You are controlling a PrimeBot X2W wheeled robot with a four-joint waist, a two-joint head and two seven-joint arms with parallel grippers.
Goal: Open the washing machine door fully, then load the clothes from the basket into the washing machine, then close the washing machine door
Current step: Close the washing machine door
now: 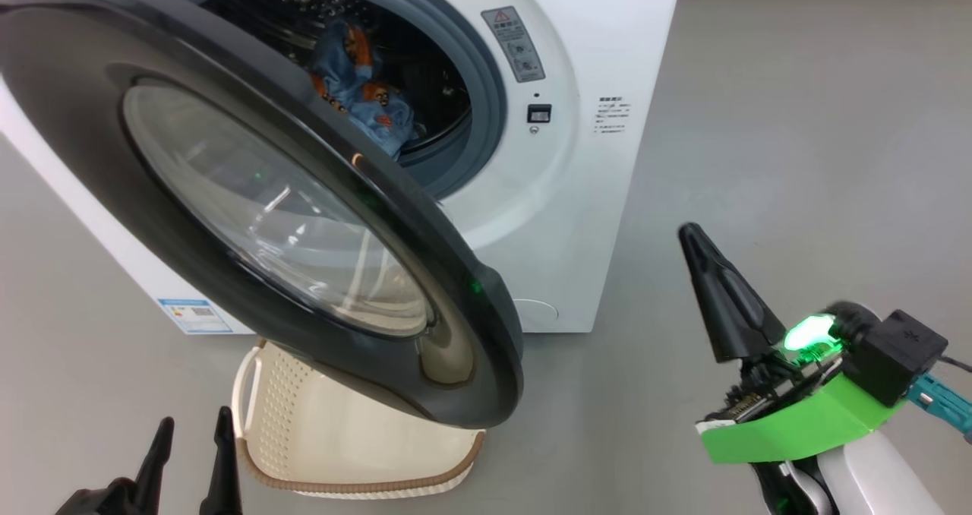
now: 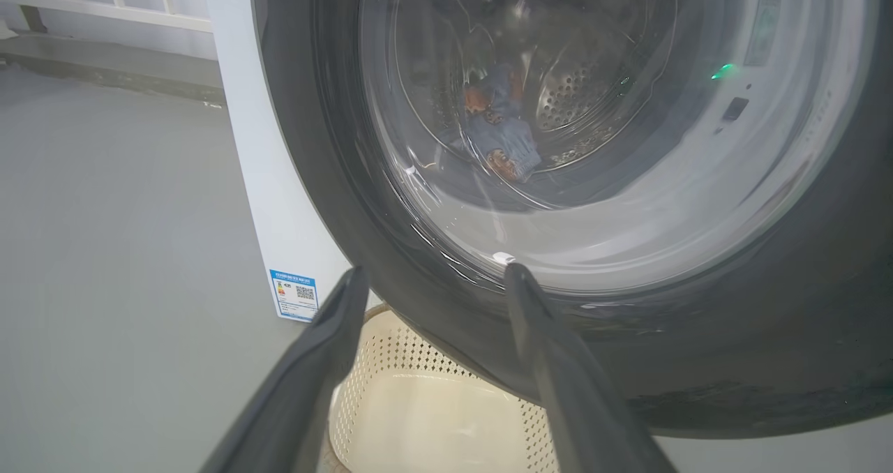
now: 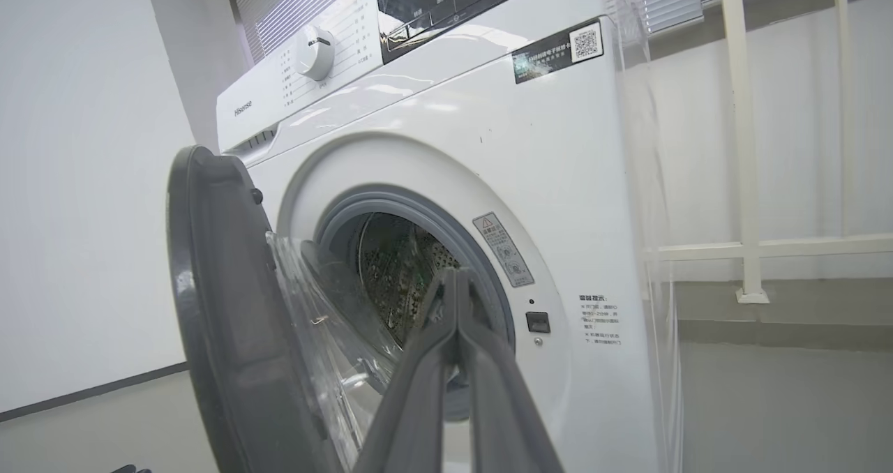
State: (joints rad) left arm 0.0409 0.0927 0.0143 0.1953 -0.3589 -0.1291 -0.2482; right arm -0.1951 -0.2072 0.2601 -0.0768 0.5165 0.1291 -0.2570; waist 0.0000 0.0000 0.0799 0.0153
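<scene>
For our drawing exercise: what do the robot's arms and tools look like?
The left tool has two long, dark, tapering fingers. The right tool has the same, on a green shell with a glowing green light, a black box, a teal plug and a white forearm.

Bright, even, soft light throughout; just a faint shadow on the floor (image 1: 797, 120) below the door (image 1: 68, 52). White glare streaks and reflections across the door's glass, a green glint from the lamp (image 1: 809, 334) on its rim. Straight edges bowed toward wrist-view borders. Fingers (image 2: 300, 389) near the lens soft, blurred.
</scene>
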